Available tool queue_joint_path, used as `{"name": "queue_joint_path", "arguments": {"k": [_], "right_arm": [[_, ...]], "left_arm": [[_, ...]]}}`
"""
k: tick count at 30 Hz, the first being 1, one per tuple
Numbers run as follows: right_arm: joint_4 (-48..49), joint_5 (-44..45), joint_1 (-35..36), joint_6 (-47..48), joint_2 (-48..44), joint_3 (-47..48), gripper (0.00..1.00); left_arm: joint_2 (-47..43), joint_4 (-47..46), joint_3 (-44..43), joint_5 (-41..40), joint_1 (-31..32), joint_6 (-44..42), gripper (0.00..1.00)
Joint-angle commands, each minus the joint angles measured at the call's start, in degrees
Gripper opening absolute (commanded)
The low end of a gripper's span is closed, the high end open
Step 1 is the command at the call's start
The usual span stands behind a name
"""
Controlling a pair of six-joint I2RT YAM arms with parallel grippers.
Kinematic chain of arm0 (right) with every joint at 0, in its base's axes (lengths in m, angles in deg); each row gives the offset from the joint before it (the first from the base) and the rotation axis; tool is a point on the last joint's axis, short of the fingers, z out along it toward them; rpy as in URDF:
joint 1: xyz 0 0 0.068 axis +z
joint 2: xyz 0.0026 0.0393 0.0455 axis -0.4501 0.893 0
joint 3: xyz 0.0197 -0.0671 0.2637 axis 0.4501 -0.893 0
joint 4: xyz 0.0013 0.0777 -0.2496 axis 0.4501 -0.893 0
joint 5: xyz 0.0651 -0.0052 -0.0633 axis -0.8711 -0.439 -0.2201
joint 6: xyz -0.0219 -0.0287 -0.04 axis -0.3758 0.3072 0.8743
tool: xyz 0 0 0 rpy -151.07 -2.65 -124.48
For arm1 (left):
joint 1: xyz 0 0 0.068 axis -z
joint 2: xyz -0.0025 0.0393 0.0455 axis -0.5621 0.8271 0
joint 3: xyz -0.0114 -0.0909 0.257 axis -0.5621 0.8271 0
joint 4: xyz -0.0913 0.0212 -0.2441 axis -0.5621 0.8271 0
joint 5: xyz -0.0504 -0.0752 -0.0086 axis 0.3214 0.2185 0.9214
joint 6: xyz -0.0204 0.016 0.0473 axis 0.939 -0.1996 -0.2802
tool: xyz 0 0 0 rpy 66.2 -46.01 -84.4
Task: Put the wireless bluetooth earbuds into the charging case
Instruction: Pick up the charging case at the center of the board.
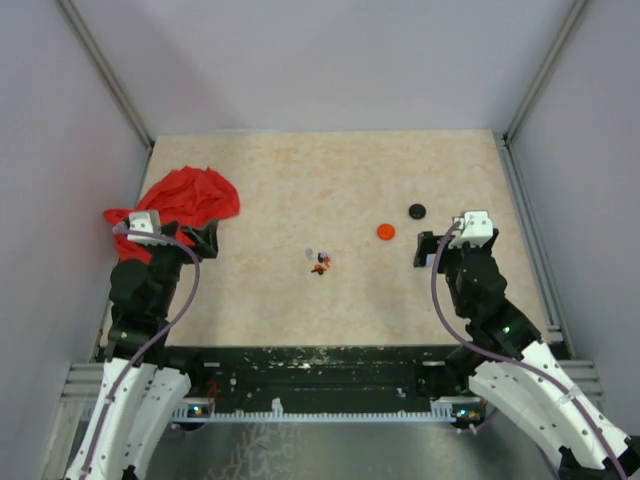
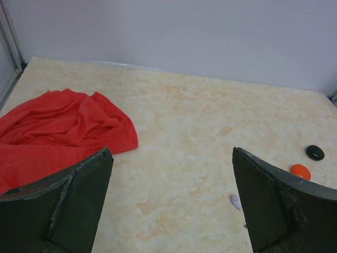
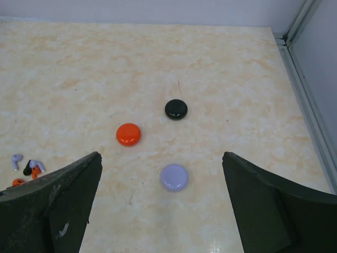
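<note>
The earbuds [image 1: 320,264] are a small cluster of reddish-orange and black bits at the table's middle, with a pale lavender bit [image 1: 309,252] beside them. They also show at the left edge of the right wrist view [image 3: 30,169]. A round orange disc [image 1: 385,231], a round black disc [image 1: 417,211] and a round lavender disc [image 3: 174,177] lie to the right, all closed. My right gripper [image 3: 160,211] is open and empty, with the lavender disc just ahead between its fingers. My left gripper [image 2: 171,211] is open and empty over bare table, left of the earbuds.
A crumpled red cloth [image 1: 185,200] lies at the far left, just beyond my left gripper, and shows in the left wrist view [image 2: 58,132]. Grey walls with metal rails enclose the table on three sides. The right rail [image 3: 305,100] runs close to the discs.
</note>
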Motion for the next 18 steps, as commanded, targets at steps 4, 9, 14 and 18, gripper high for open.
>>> {"name": "queue_joint_path", "arguments": {"k": [4,9,14,18], "right_arm": [[-0.2,-0.7,0.6,-1.1,0.8,3.6,0.98],[-2.1,-1.5,0.6,-5.8,2.7,4.9,0.98],[-4.9,-2.5,0.6,-10.8,6.3,5.8,0.98],[-8.1,-3.8,0.4,-14.2,12.1,7.5,0.98]], "left_arm": [[-0.9,-1.8,0.4,3.4,0.0,-1.4,1.00],[0.4,-0.9,-0.9,8.3,0.0,-1.2,1.00],[2.8,1.8,-2.6,12.3,0.0,-0.1,1.00],[6.4,5.5,-4.7,15.8,0.0,-0.4,1.00]]}}
